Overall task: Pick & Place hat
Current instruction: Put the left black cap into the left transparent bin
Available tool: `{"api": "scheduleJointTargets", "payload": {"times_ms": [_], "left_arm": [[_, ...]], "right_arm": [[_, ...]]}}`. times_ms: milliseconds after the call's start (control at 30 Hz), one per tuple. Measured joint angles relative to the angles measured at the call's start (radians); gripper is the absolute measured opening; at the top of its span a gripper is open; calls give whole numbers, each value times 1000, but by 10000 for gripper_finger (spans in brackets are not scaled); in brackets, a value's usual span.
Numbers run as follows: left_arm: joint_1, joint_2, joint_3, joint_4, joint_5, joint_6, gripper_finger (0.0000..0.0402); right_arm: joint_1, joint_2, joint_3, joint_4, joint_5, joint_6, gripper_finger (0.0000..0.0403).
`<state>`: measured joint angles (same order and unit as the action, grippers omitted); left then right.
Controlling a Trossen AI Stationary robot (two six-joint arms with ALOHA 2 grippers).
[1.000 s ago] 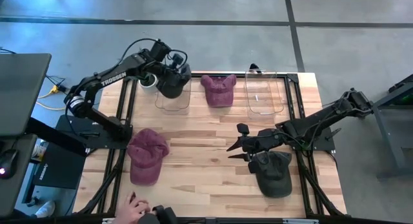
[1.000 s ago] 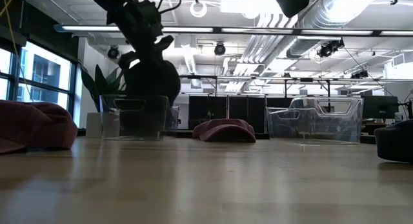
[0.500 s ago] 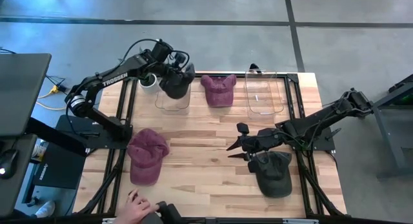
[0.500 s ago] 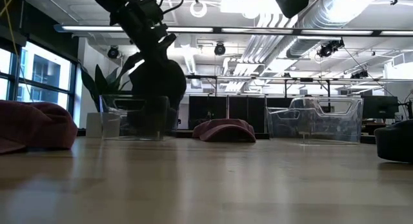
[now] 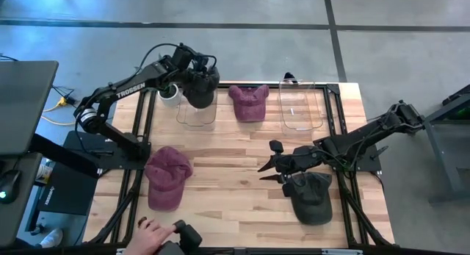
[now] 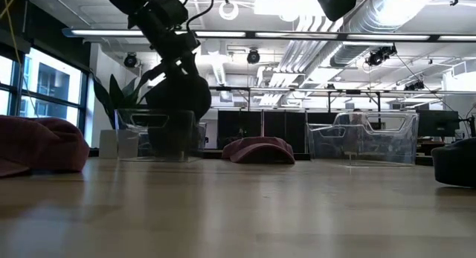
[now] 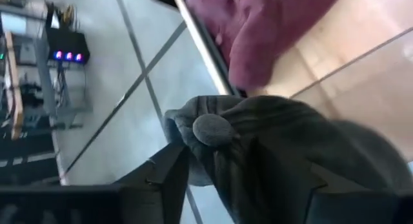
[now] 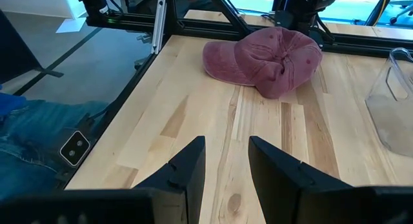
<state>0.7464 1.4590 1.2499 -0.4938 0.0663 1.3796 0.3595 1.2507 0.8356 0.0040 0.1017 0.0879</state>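
Observation:
A dark grey hat hangs over the far end of the left clear bin, below my left gripper. In the low view the hat reaches partly below the bin's rim. The gripper's fingers stand apart, with the hat's crown and top button between them. My right gripper hovers open at mid-table with nothing between its fingers. It is just left of a second dark hat, which lies on the table. Two maroon hats lie on the table, one near left and one far centre. My left gripper comes at the dark hat from above, one finger on each side of the crown beside the top button. The cloth fills the gap between the fingers. Whether the fingers touch it cannot be told.
A second clear bin stands at the far right. A white cup sits by the left bin. A person's hand and a dark device are at the near edge.
My left gripper has shifted slightly over the left bin's far end, and the dark hat has swung a little beneath it. The person's hand at the near edge has moved.

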Motion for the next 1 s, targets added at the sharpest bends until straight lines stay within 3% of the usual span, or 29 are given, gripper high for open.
{"api": "scheduleJointTargets", "payload": {"times_ms": [133, 233, 633, 833, 1000], "left_arm": [[0, 0, 0, -5, -55, -17, 190], [0, -1, 8, -28, -54, -118, 189], [33, 6, 140, -245, -31, -827, 147], [32, 10, 141, -213, -100, -972, 131], [33, 11, 168, -233, -84, -1034, 167]], "right_arm": [[0, 0, 0, 0, 0, 1, 114], [0, 0, 0, 0, 0, 1, 114], [0, 0, 0, -3, 0, -1, 114], [0, 0, 0, -2, 0, -1, 114], [1, 0, 0, -7, -2, 0, 114]]}}
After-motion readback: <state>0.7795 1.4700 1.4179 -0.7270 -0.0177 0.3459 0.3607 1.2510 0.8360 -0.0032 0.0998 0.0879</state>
